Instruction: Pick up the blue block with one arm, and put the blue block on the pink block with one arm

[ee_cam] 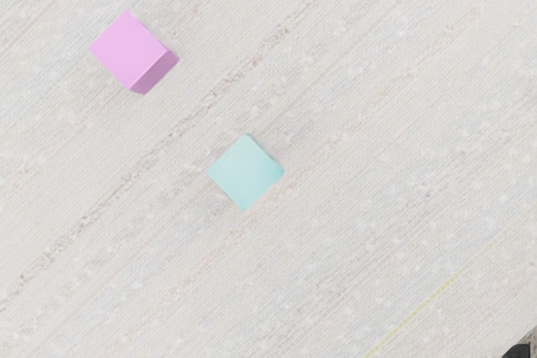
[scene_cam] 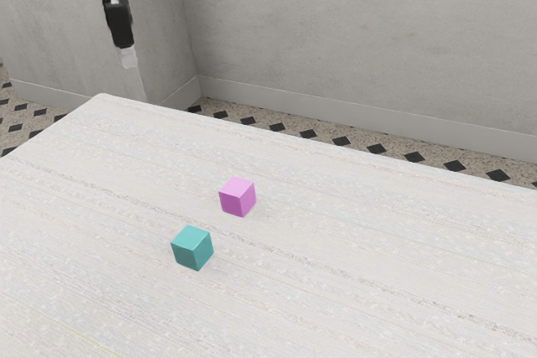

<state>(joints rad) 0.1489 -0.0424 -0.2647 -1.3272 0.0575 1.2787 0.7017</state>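
The blue block [scene_cam: 192, 247] is a teal cube resting on the pale wooden table [scene_cam: 386, 241], toward its front middle. The pink block [scene_cam: 237, 196] sits just behind it and slightly to the exterior view's right, a small gap apart. My gripper [scene_cam: 127, 59] hangs high at the upper left of the exterior view, far above and behind both blocks, holding nothing. Seen from above in the wrist view, the blue block [ee_cam: 245, 171] lies nearly under my hand and the pink block [ee_cam: 132, 51] lies off to one side.
Behind the table's far edge [scene_cam: 336, 150] there is a tiled floor [scene_cam: 352, 136] and a grey wall [scene_cam: 352, 31]. A wall corner [scene_cam: 180, 31] stands close behind my arm.
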